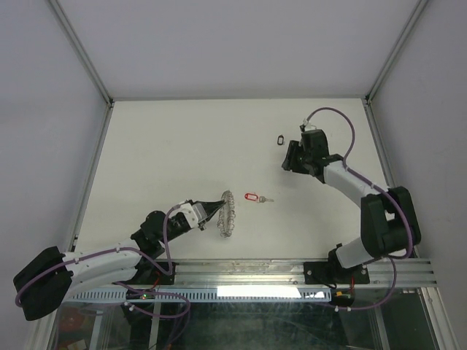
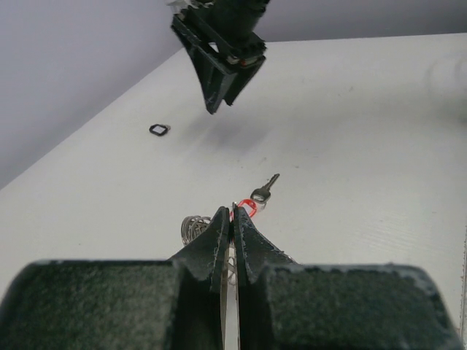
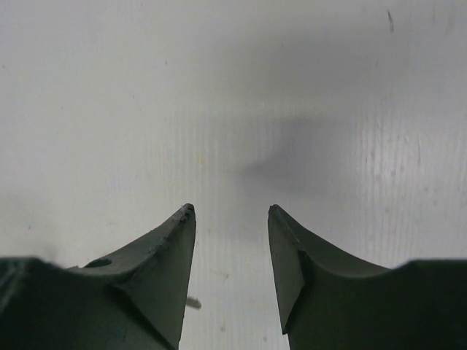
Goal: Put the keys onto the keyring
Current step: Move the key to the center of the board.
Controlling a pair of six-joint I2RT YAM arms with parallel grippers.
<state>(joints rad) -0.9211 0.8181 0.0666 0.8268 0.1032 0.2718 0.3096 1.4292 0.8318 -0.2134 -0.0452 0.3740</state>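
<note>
Grey metal, the keyring [image 1: 228, 214] is held tilted on edge above the table [image 1: 168, 146], pinched tight by the left gripper [image 1: 220, 209]. The red-tagged key [image 1: 253, 197] is lying just beside it. The right gripper [image 1: 291, 159] is hovering with jaws parted, near the black tag [image 1: 280, 138]

Left arm [image 1: 109, 259] lying low along near edge, stretching from near-left corner, forearm angling in toward desk middle. Left gripper [image 1: 217, 208] pointing right, fingers [image 2: 216, 237] pressing together, pinching keyring [image 1: 229, 216] by rim and holding it upright. Right arm [image 1: 361, 191] rising from near-right corner, elbow folding beside right edge, forearm reaching toward far edge. Right gripper [image 1: 289, 165] hanging above desk, tips aiming down, fingers [image 3: 171, 244] standing apart.
</note>
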